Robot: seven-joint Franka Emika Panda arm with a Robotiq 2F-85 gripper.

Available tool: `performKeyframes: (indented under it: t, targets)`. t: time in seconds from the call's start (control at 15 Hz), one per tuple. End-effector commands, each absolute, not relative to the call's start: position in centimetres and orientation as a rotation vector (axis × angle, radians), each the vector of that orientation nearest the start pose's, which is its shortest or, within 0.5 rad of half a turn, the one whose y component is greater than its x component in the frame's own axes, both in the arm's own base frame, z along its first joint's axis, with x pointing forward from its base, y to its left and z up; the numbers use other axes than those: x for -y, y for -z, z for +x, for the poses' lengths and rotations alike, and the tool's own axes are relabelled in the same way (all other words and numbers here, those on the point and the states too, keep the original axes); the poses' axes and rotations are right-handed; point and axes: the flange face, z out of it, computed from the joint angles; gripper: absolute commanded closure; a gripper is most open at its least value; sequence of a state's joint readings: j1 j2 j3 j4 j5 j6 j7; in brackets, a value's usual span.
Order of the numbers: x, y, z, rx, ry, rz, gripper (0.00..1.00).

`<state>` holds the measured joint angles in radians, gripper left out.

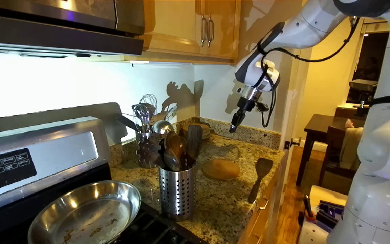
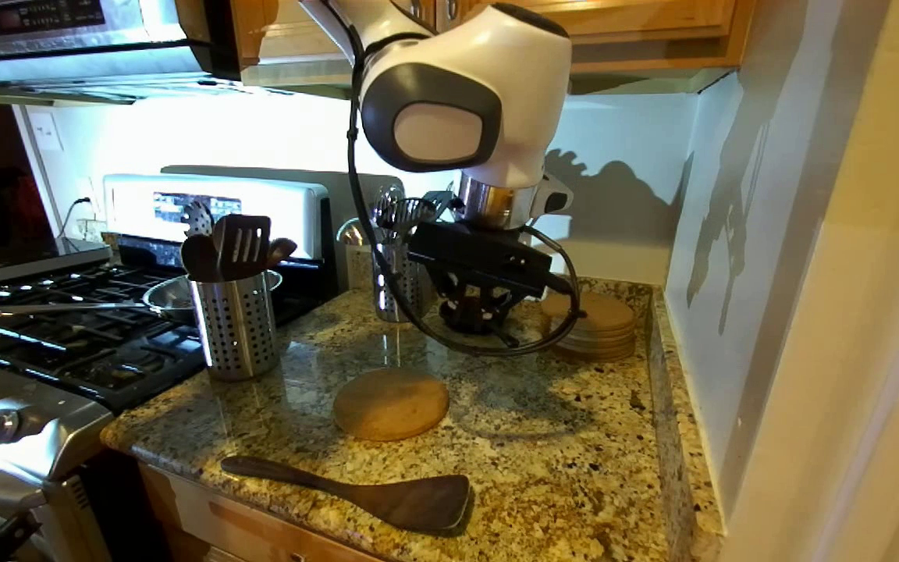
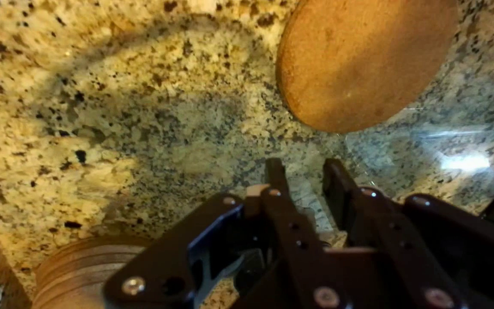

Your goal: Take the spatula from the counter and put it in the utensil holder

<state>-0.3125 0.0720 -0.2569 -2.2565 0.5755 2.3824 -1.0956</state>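
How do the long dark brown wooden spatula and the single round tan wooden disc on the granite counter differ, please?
The wooden spatula has a slim handle; the round disc has none. The spatula is dark brown, the disc lighter tan. The spatula lies nearer the front edge of the granite counter than the disc does. Both rest on that counter.

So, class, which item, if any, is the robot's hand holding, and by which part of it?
Nothing is held: the hand is partly open, its gap empty, and the spatula lies on the counter.
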Motion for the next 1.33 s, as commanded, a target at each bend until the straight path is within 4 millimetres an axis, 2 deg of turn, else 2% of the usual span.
performKeyframes:
  t: [0.0, 0.33, 0.47, 0.73, 1.0, 1.07, 1.27]
  targets:
    - [27.8, -33.1, 45.3, 0.088, 0.43, -2.951, 0.41]
    - [28.6, -32.9, 44.2, 0.055, 0.298, -2.995, 0.08]
    - [29.0, -32.5, 43.5, 0.038, 0.26, -3.014, 0.0]
    - [29.5, -30.6, 41.6, 0.016, 0.141, -3.023, 0.0]
    - [29.4, -28.9, 38.7, 0.004, 0.057, -3.014, 0.0]
    - [29.7, -28.8, 40.4, 0.03, 0.095, -3.014, 0.0]
    - [29.7, -28.6, 40.2, 0.031, 0.088, -3.013, 0.0]
